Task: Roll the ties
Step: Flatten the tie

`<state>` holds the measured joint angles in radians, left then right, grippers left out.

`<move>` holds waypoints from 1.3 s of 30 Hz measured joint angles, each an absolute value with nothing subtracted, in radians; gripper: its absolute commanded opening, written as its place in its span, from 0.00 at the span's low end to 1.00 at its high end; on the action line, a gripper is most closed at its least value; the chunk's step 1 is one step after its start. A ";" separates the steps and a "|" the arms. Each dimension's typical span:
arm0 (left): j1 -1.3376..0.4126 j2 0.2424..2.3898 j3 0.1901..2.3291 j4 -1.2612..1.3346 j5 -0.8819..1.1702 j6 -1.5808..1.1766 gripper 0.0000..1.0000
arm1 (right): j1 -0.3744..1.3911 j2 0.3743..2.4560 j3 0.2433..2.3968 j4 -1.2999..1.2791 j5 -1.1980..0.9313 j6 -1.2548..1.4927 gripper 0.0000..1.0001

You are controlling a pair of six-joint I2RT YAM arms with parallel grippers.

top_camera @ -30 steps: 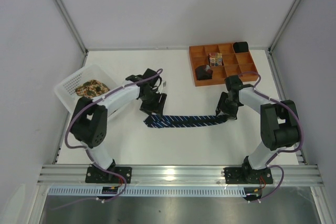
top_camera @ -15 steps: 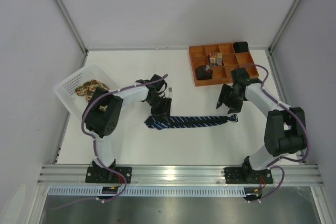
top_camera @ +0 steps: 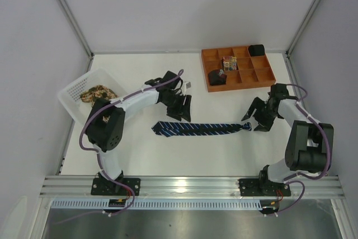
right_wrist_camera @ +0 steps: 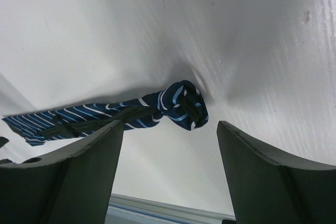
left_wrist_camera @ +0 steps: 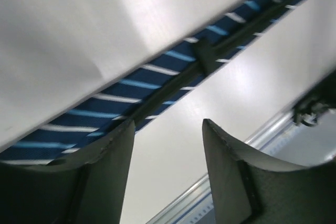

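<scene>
The navy tie with pale-blue stripes lies flat across the table, its right end curled into a small roll. My left gripper is open and empty just above the tie's left part; the left wrist view shows the tie beyond my fingers. My right gripper is open and empty just right of the rolled end, which shows in the right wrist view. The tan floral tie lies in the white basket.
An orange compartment tray with a few small rolled items stands at the back right. The metal rail runs along the near edge.
The right gripper opened wider. The left gripper moved right and back; the right gripper moved right, off the tie's curled end. The tie settled flat.
</scene>
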<state>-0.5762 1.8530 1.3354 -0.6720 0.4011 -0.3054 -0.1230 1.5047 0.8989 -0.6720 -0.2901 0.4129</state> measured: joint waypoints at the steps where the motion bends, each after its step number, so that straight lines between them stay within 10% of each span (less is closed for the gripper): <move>1: -0.586 1.853 1.341 -0.654 0.424 -0.315 0.55 | -0.129 1.505 0.892 -0.666 -0.306 0.410 0.79; 10: -0.772 2.070 1.468 -0.341 0.740 -0.534 0.16 | -0.185 1.511 0.820 -0.596 -0.413 0.381 0.69; 39: -0.815 2.373 1.751 -0.297 0.715 -0.732 0.05 | -0.219 1.623 0.815 -0.520 -0.581 0.345 0.59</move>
<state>-0.8154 2.3734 1.7512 -0.2966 0.7155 -0.7319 -0.2188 1.6234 0.8150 -0.5201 -0.5812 0.3447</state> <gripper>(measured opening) 0.060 0.594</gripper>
